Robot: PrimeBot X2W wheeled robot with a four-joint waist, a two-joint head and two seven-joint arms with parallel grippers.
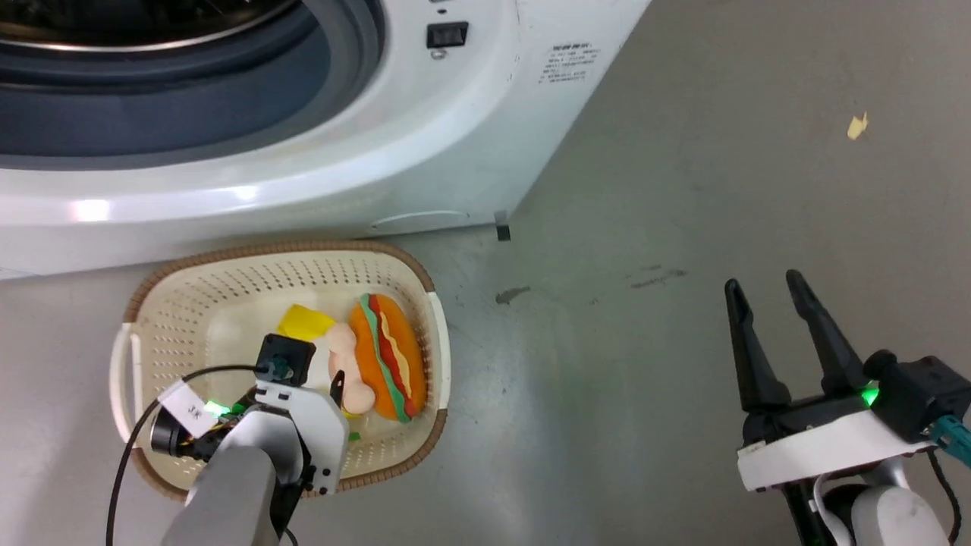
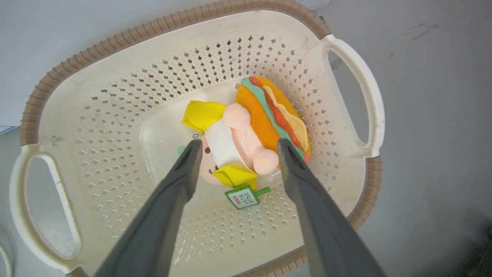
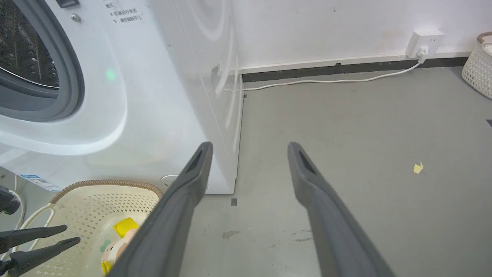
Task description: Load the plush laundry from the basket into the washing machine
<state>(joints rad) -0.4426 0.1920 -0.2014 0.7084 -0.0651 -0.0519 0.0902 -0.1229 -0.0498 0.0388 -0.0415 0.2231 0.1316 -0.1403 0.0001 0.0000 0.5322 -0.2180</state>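
Note:
The plush laundry lies in the basket: an orange bun with green, red and yellow layers, and a pale pink doll with yellow parts and a green tag. My left gripper hangs open just above the doll, one finger on each side, touching nothing. In the head view the basket sits on the floor before the washing machine, and the plush laundry is at its right end. My right gripper stands open and empty over bare floor, far right. The porthole's steel drum shows.
A yellow scrap lies on the grey floor right of the washer. In the right wrist view a wall socket with a white cable runs along the skirting, and another white perforated basket stands at the far right.

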